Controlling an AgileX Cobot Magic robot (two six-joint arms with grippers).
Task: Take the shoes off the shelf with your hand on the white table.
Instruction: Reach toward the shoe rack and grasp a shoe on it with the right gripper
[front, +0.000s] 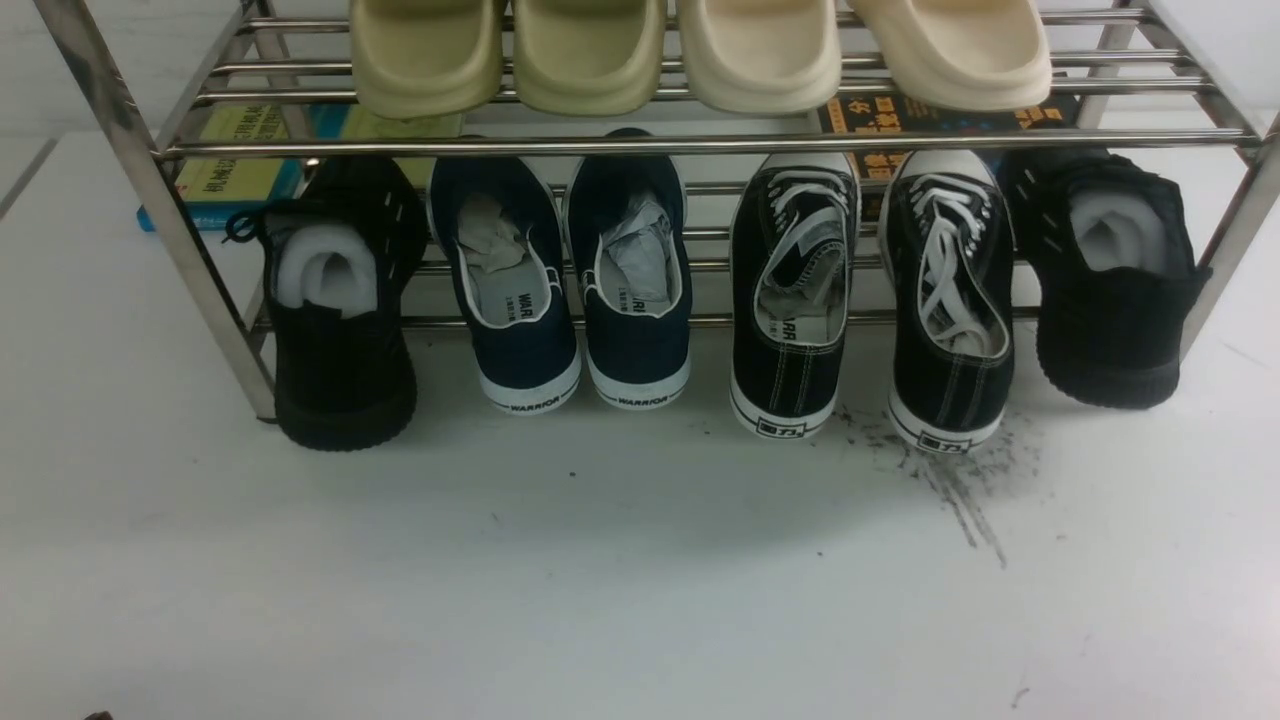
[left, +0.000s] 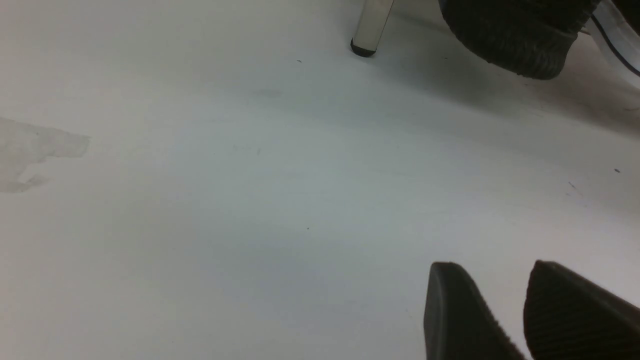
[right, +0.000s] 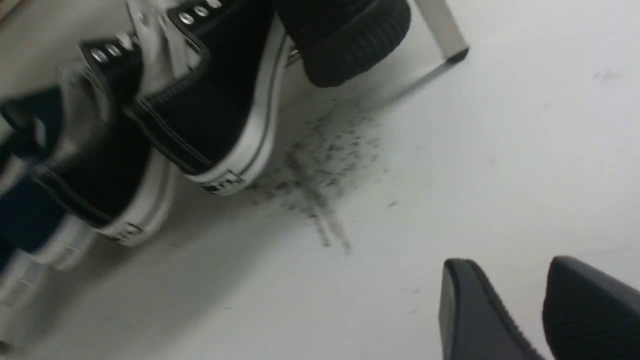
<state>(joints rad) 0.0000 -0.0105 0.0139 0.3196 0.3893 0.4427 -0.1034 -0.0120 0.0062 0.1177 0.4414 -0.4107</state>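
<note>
The two black canvas lace-up shoes, the left one (front: 790, 300) and the right one (front: 950, 310), lean heel-down on the lower tier of the chrome shelf (front: 700, 143), right of centre. Their white-edged heels hang over the white table (front: 600, 560). In the right wrist view both shoes show, one (right: 215, 115) nearer than the other (right: 110, 185). My right gripper (right: 507, 261) hovers open and empty over the table, short of the dark scuff marks (right: 315, 170). My left gripper (left: 496, 265) is open and empty above bare table. Neither gripper shows in the front view.
Several cream slippers (front: 700, 50) fill the top tier. A navy WARRIOR pair (front: 570, 280) and two black knit shoes, one at the left end (front: 340, 300) and one at the right end (front: 1110, 270), share the lower tier. Books (front: 240, 165) lie behind. Shelf legs (left: 370, 25) (right: 442, 30) stand near each gripper.
</note>
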